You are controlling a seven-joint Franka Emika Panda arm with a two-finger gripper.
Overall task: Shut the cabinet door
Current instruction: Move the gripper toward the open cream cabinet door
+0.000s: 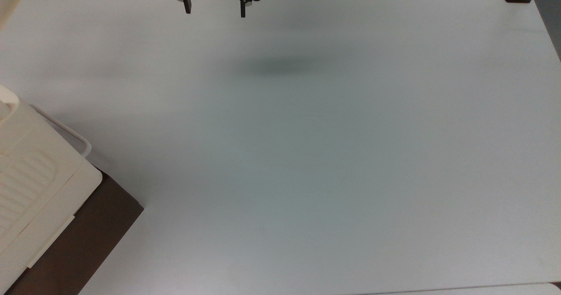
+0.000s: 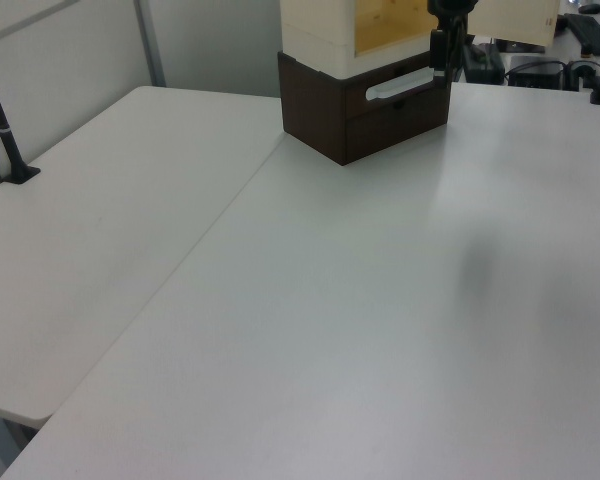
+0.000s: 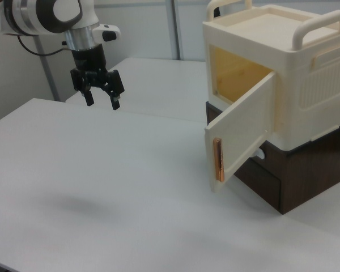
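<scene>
We're looking at the door hanging wide open off the cabinet at 3 o'clock in the right view, gripper hovering at 10 o'clock, fingers spread, holding nothing, well apart from it.

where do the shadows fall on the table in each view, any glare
Top view: a soft dark blotch on the table, below the gripper. Left view: a faint smudge at the left view's right, plus a pale sheen. Right view: a diffuse patch at lower left; the cabinet door stands open.
</scene>
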